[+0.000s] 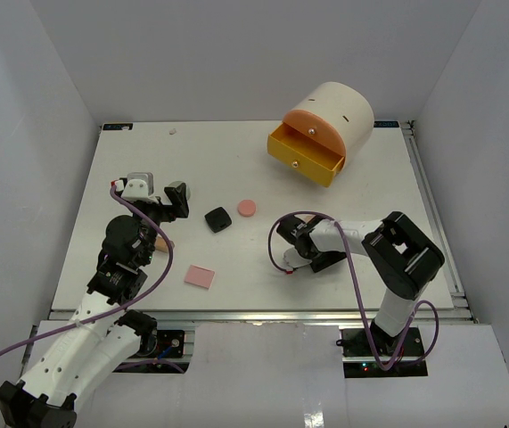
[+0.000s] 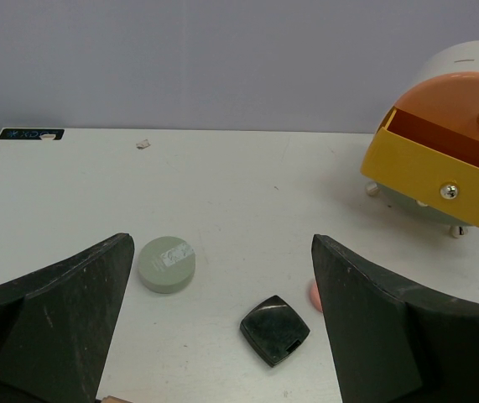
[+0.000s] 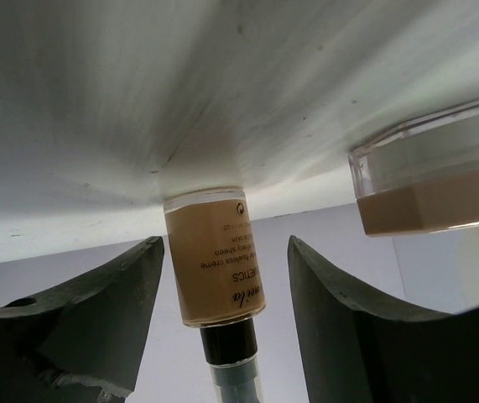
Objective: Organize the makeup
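Note:
A tan foundation bottle [image 3: 214, 256] with a black neck stands on the table between the fingers of my right gripper [image 3: 226, 245]. The jaws are open, with a gap on each side of the bottle. A clear-lidded jar of tan powder [image 3: 428, 189] stands beside it. My left gripper [image 2: 222, 277] hangs wide open and empty above the table's left part [image 1: 160, 203]. Ahead of it lie a grey-green round compact [image 2: 168, 264], a black square compact [image 2: 275, 330] [image 1: 217, 219] and a pink round compact [image 1: 247, 208]. A flat pink square [image 1: 200, 276] lies near the front.
The cream cylinder organizer [image 1: 339, 111] stands at the back right with its yellow drawer [image 1: 306, 156] pulled open. A tan item [image 1: 163, 243] lies partly under the left arm. White walls close in the table [image 1: 147, 160] on three sides.

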Tool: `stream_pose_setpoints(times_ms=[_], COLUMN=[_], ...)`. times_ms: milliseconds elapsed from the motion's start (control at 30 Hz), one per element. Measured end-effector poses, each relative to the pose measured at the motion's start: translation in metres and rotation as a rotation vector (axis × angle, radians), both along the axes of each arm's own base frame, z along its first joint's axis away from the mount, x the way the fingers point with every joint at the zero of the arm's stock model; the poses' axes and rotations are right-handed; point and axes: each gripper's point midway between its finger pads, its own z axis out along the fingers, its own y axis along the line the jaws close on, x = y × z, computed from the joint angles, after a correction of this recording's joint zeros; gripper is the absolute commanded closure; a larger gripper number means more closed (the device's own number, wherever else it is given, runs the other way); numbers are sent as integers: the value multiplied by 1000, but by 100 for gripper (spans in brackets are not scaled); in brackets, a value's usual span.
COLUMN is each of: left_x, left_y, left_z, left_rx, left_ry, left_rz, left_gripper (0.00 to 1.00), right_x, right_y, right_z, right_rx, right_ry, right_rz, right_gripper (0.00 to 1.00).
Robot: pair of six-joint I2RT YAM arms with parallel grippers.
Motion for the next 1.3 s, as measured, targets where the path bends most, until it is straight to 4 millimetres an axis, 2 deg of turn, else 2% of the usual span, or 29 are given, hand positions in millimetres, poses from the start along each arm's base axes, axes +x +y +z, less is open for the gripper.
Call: stream_pose_setpoints(times_ms=[400, 667, 1000, 1133, 1300], left_x=[0, 0, 1, 0, 0], left_y=[0, 1, 1, 1, 0], left_z=[0, 0, 0, 0, 0], left_rx=[-1, -3, -2, -2, -2], left_ry=[0, 0, 1, 1, 1], left_rz=[-1, 3, 2, 2, -1], left_gripper=[2, 2, 2, 2, 2], right_x=[-3, -4, -19, -24, 0], right_y=[-4, -12, -22, -9, 36], right_z=[-8, -7, -6, 7, 54], right_rx=[46, 41, 58, 171, 467], right_ry=[23, 24, 102, 145, 111], right_rz=[-31, -47, -70, -103, -153], right_gripper=[49, 75, 86, 88, 91])
